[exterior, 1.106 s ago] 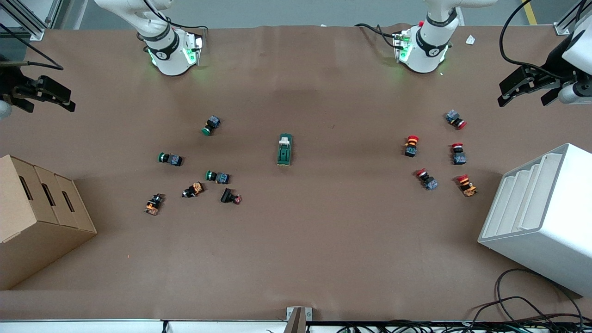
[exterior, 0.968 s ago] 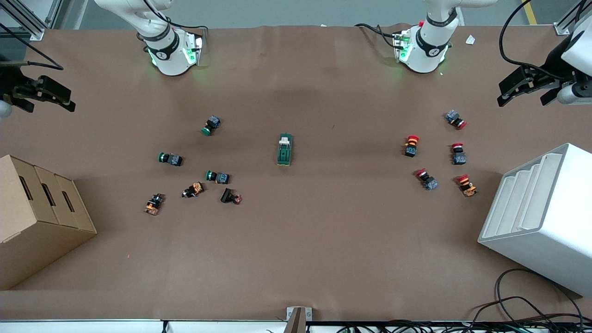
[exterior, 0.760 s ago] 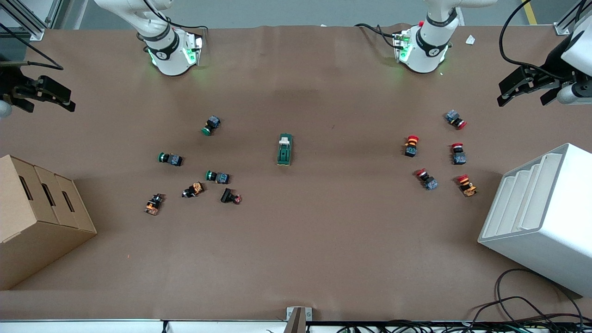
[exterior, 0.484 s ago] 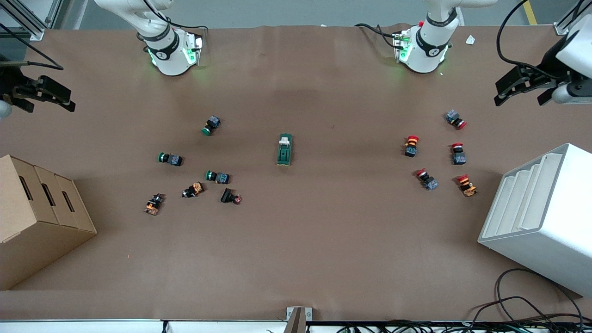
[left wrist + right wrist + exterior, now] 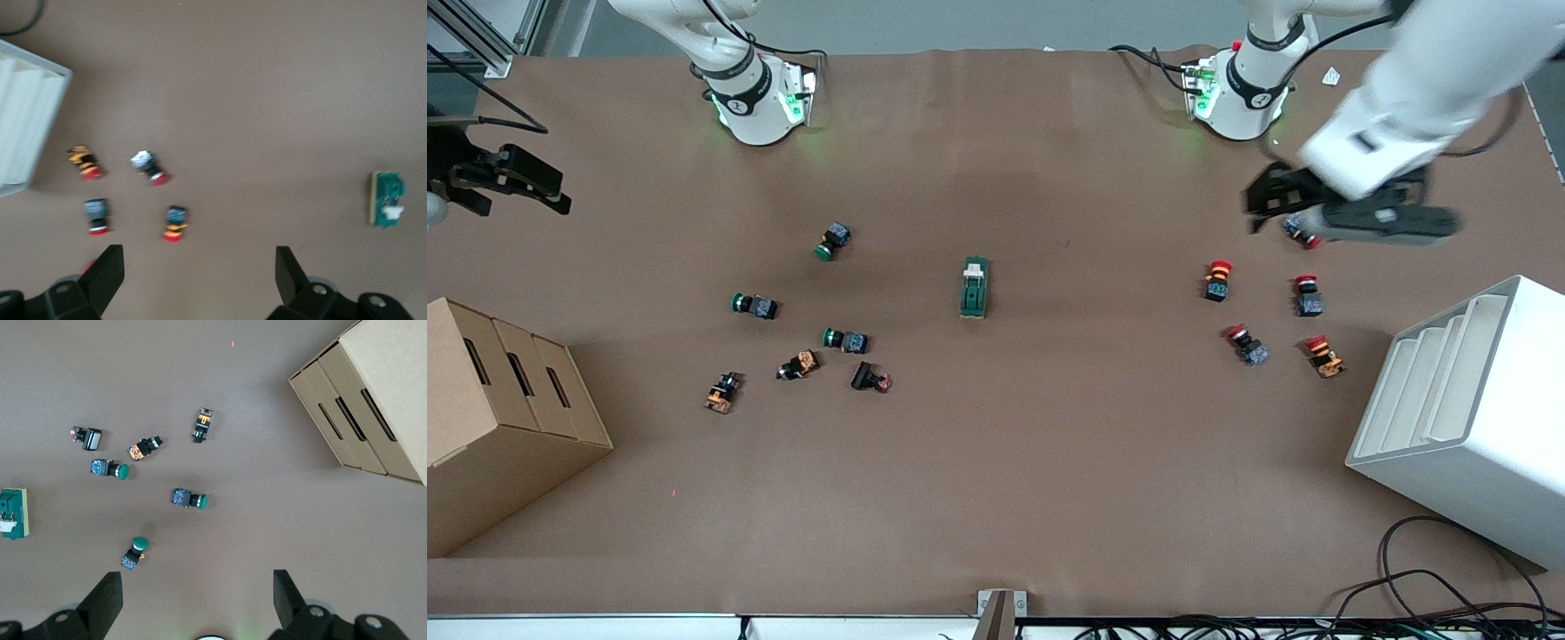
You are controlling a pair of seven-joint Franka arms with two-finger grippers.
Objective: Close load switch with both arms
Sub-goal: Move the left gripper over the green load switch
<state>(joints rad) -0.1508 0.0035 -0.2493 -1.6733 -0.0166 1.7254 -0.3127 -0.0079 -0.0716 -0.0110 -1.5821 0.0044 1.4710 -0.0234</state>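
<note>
The load switch [image 5: 975, 287], a dark-green block with a cream-white lever tab at the end toward the robot bases, lies flat at the table's middle. It also shows in the left wrist view [image 5: 387, 199] and at the edge of the right wrist view [image 5: 13, 513]. My left gripper [image 5: 1347, 218] is open and empty, in the air over the red push buttons [image 5: 1218, 277] toward the left arm's end, well apart from the switch. Its open fingers show in the left wrist view [image 5: 198, 273]. My right gripper [image 5: 525, 196] is open and empty, waiting over the table's edge at the right arm's end [image 5: 197, 597].
Several green and orange push buttons [image 5: 845, 340] lie between the switch and a cardboard box [image 5: 498, 418]. Several red push buttons [image 5: 1258, 347] lie toward a white stepped rack [image 5: 1467, 418]. Cables [image 5: 1449, 596] hang at the near edge.
My left arm has swung in from the table's edge toward the middle and now hangs over the red push buttons. The right arm and the switch have not moved.
</note>
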